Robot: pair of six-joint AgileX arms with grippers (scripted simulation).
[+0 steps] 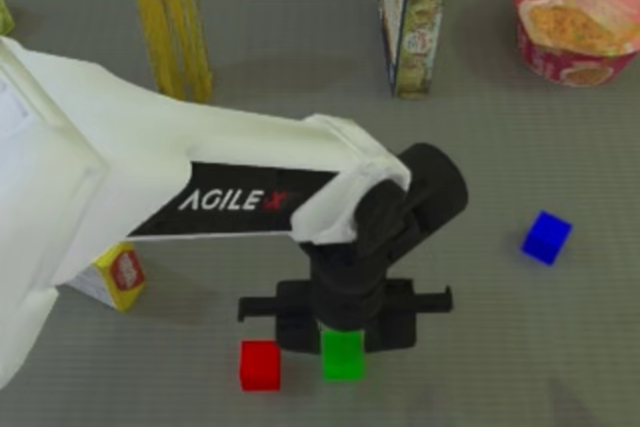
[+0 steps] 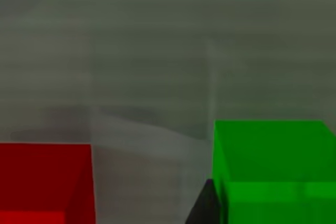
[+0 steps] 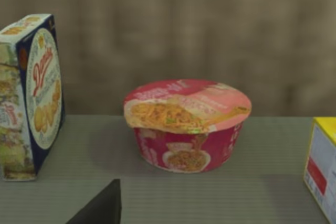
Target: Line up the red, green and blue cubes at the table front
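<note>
At the table (image 1: 560, 347) front, the red cube (image 1: 260, 364) sits to the left of the green cube (image 1: 343, 354), with a small gap between them. My left gripper (image 1: 343, 340) reaches down over the green cube and is shut on it. In the left wrist view a dark fingertip (image 2: 206, 205) presses the side of the green cube (image 2: 273, 171), and the red cube (image 2: 44, 182) lies beside it. The blue cube (image 1: 546, 237) rests alone farther back on the right. My right arm is outside the top view; one of its fingers (image 3: 102, 208) shows far to one side, open.
A yellow packet (image 1: 175, 22), a biscuit box (image 1: 412, 17) and a pink noodle cup (image 1: 578, 19) stand along the back. A small yellow box (image 1: 120, 277) sits at the left, partly under my left arm.
</note>
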